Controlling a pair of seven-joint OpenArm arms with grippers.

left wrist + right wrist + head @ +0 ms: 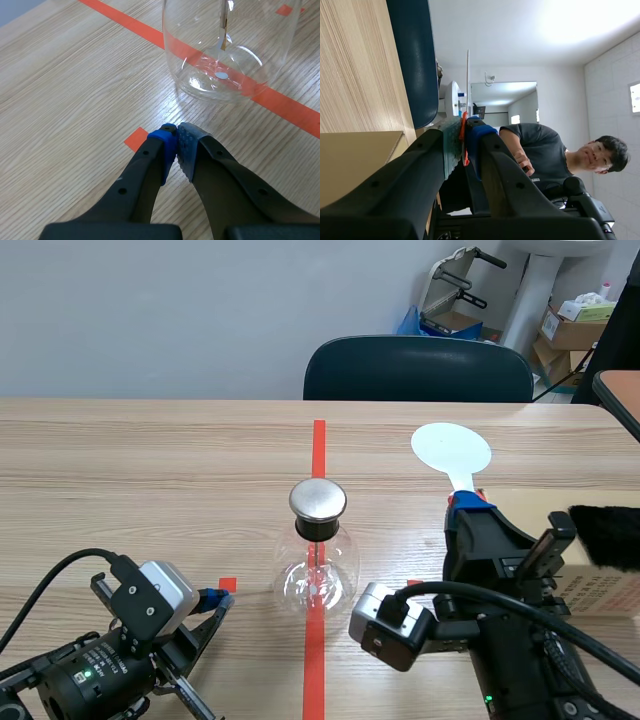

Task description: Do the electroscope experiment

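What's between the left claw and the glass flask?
Only bare wooden table separates the left gripper from the clear glass flask; the left wrist view shows it.

1. Electroscope (318, 565): clear round glass flask standing upright on the red tape line, with a black neck, a steel cap and a thin strip hanging inside.
2. Paddle (452, 450): flat white disc at the flask's 2 o'clock, its orange handle clamped in the right gripper (468, 505).
3. Fur (606, 536): black tuft at the flask's 3 o'clock.

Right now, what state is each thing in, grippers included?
Clear glass electroscope flask with metal cap: upright, untouched.
White round paddle: gripped, apart from flask.
Left gripper: shut, empty, beside flask.
Right gripper: shut on paddle.
Black fur piece: lying on cardboard box.
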